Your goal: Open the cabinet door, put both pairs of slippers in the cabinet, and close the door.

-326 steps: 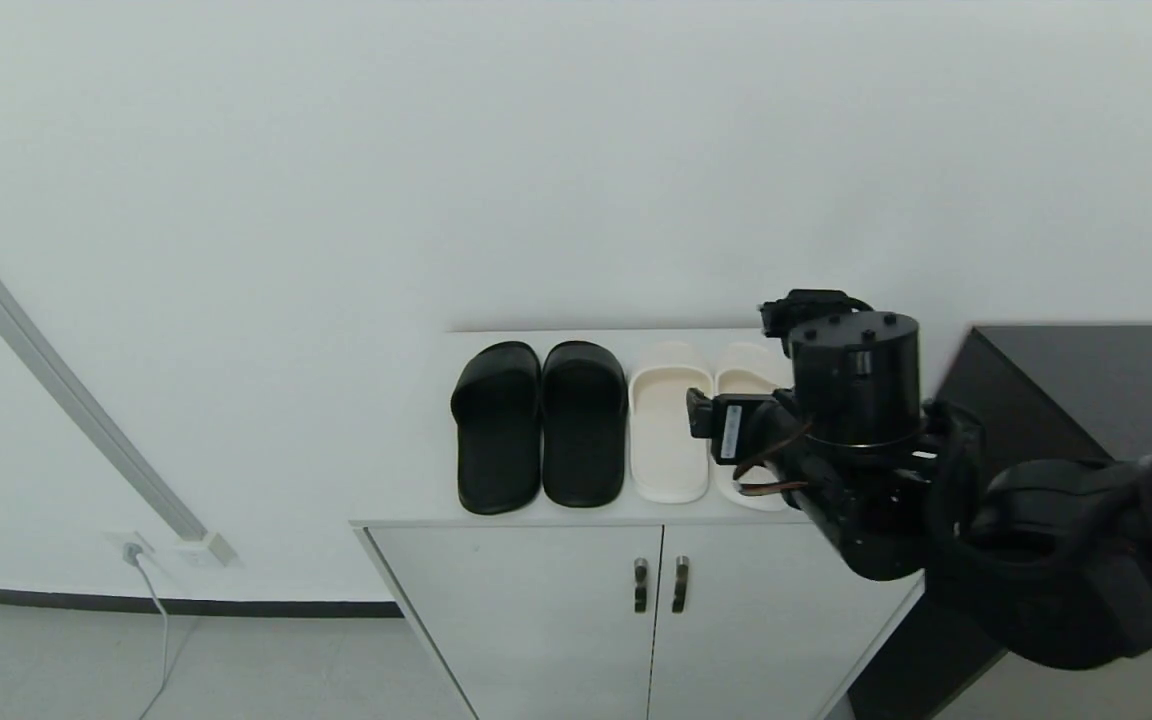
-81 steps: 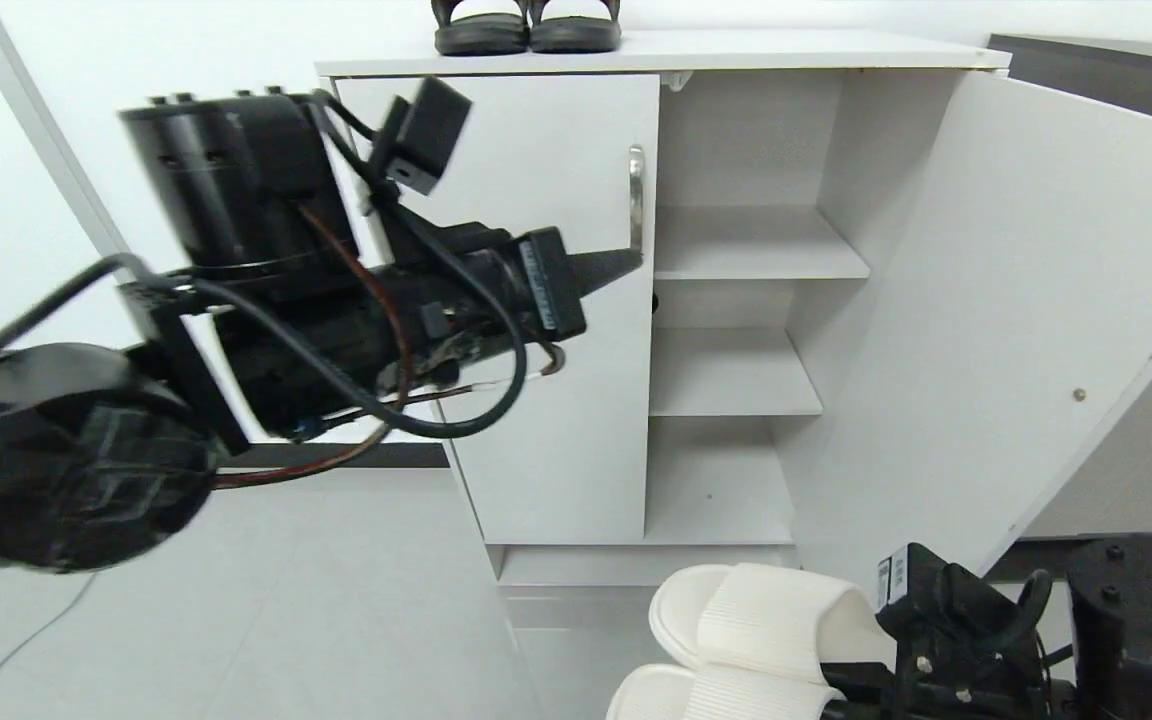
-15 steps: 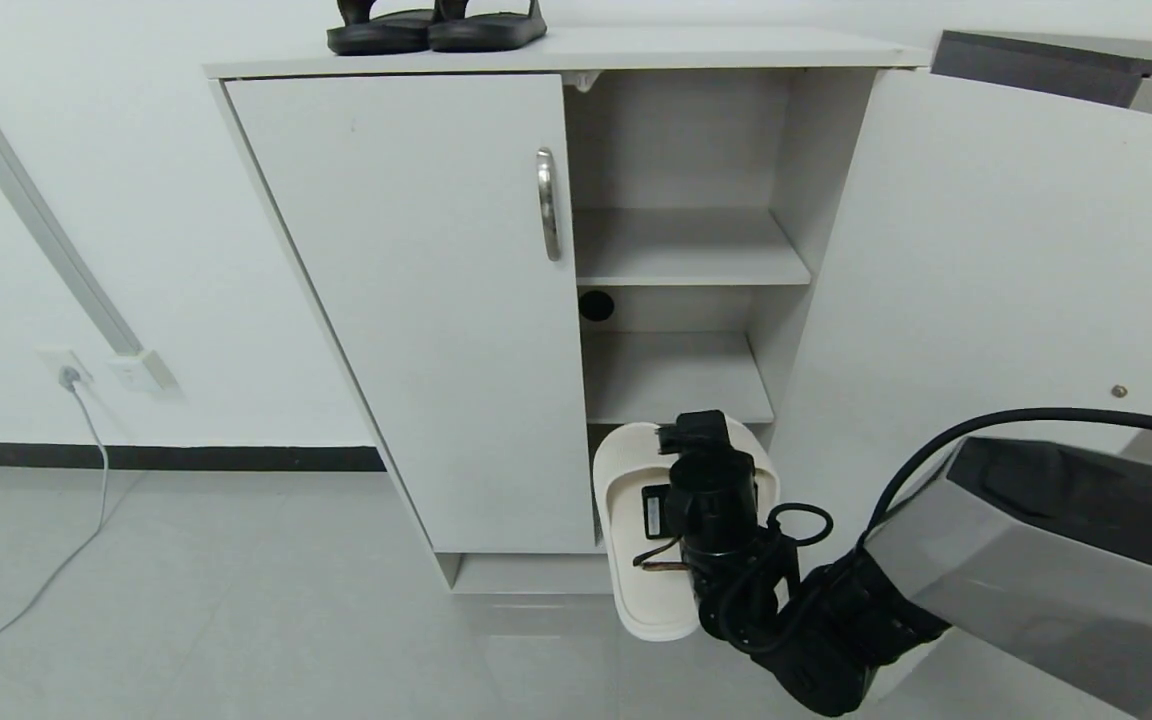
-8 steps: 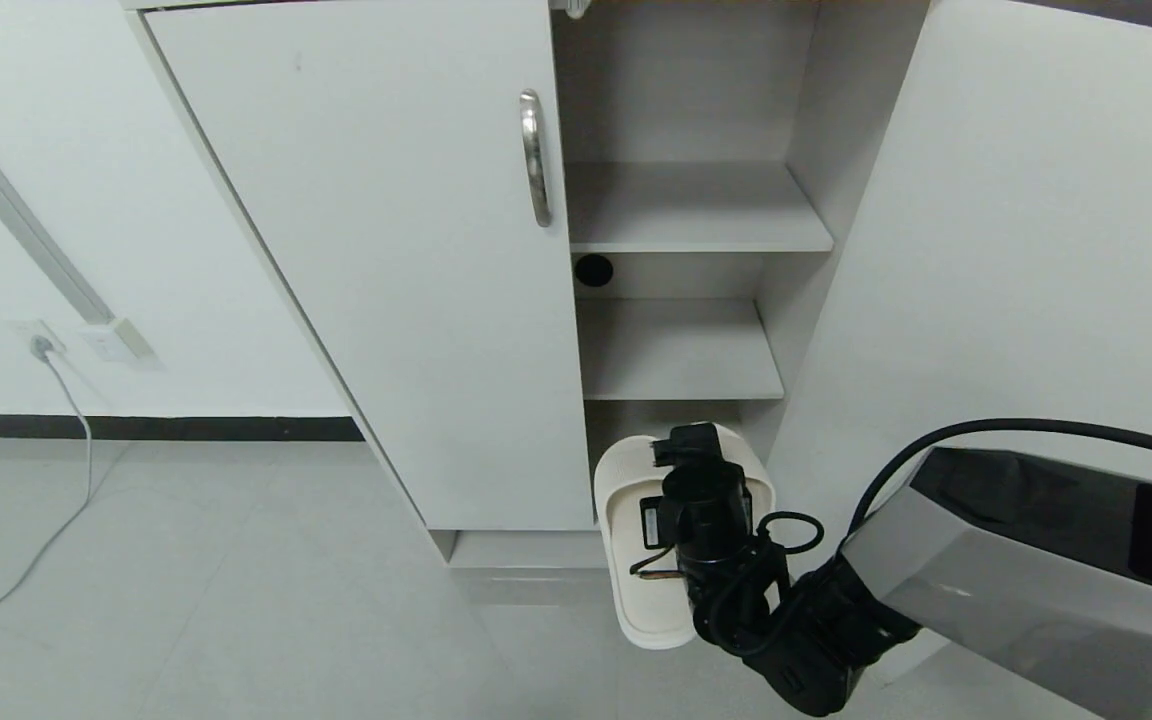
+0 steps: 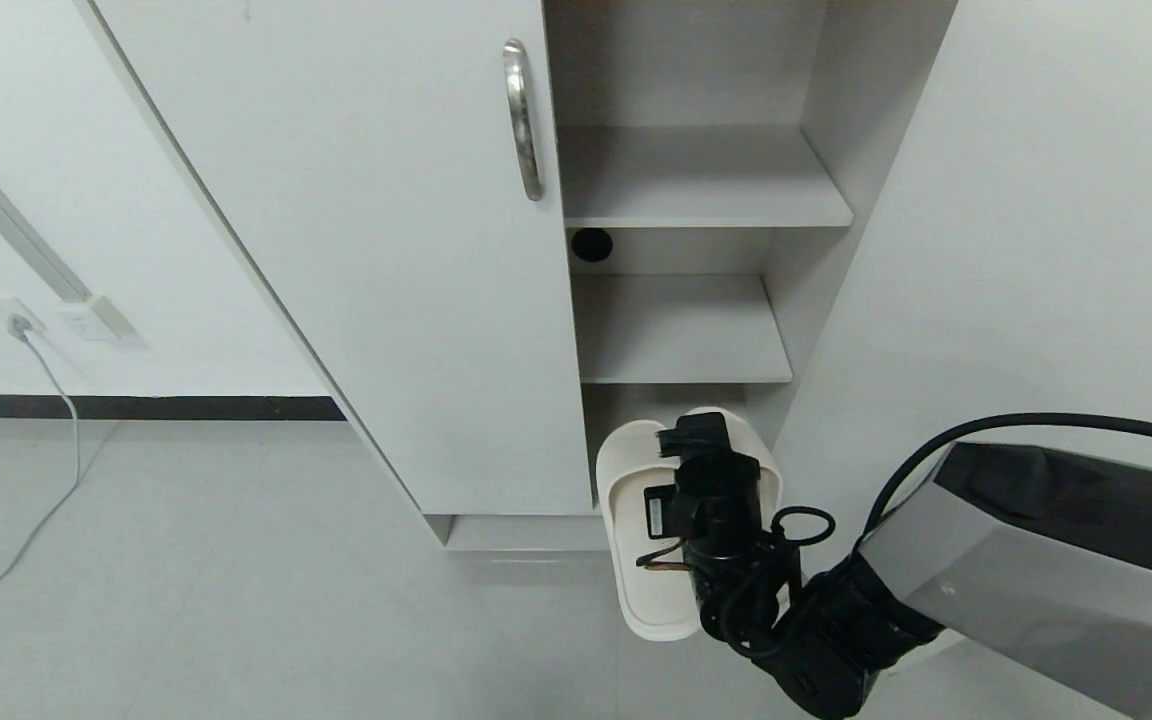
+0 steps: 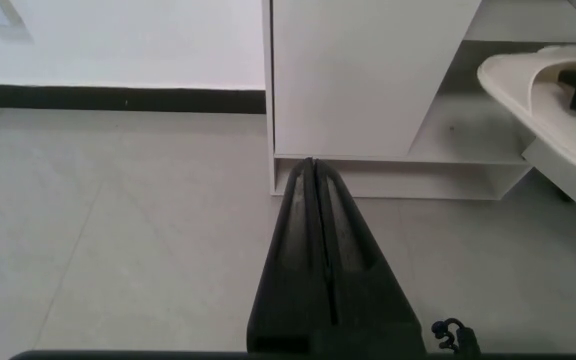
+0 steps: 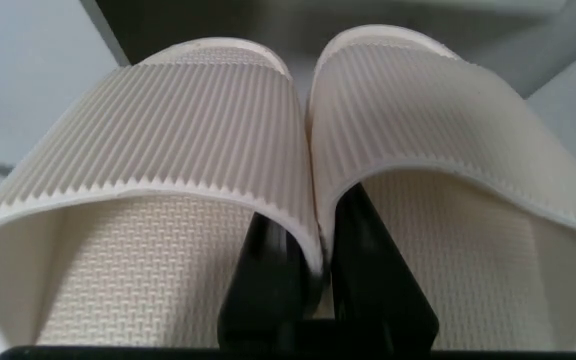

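Lower centre: right jaws clamp both white slippers before the open cabinet; left jaws closed, empty. Next, likely: slide the pair onto the bottom shelf.

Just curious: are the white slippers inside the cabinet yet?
Not fully: the right gripper holds the white slippers at the bottom compartment, heels over the floor.

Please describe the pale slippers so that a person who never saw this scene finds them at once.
Find the white cabinet with its right door open. At its lowest compartment, near the floor, the right gripper holds two cream slippers side by side. Ribbed straps set them apart from the smooth boards around.
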Tool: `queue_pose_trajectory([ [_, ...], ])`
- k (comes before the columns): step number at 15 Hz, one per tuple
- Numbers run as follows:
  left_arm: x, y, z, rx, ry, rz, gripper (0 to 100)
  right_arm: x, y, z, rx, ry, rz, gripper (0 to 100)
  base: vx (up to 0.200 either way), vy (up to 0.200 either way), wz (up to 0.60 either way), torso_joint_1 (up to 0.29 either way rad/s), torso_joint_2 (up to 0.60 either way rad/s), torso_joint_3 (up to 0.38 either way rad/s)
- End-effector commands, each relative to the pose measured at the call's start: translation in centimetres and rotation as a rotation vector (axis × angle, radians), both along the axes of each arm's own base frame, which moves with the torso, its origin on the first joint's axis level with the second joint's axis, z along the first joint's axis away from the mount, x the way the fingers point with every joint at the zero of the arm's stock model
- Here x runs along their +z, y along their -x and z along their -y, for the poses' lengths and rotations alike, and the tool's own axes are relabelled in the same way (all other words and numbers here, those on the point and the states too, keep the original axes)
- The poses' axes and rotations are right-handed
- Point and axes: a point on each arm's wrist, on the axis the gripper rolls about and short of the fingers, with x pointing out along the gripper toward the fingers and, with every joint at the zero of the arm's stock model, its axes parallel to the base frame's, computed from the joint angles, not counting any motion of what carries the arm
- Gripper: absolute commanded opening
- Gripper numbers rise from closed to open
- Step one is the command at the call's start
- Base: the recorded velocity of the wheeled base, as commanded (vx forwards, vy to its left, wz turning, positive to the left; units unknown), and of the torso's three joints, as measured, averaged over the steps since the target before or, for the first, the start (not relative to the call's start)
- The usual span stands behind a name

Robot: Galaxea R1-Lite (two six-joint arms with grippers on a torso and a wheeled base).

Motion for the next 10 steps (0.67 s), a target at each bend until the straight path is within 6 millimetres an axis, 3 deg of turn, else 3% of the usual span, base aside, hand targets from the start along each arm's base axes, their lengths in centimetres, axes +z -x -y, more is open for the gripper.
queue_pose_trajectory([
  [1, 0.0, 0.0, 0.0, 0.001, 0.001, -0.002, 0, 1.6, 0.7, 0.6, 0.005, 0.001, 0.094, 0, 0.000, 0.000, 0.00, 0.000, 0.00, 0.000],
  [5, 0.0, 0.0, 0.0, 0.001, 0.001, -0.002, 0, 0.5, -0.3, 0.1, -0.003, -0.015, 0.176, 0, 0.000, 0.000, 0.00, 0.000, 0.00, 0.000],
  [10, 0.0, 0.0, 0.0, 0.001, 0.002, -0.001, 0, 0.9, -0.7, 0.3, -0.014, -0.025, 0.187, 0, 0.000, 0.000, 0.00, 0.000, 0.00, 0.000],
])
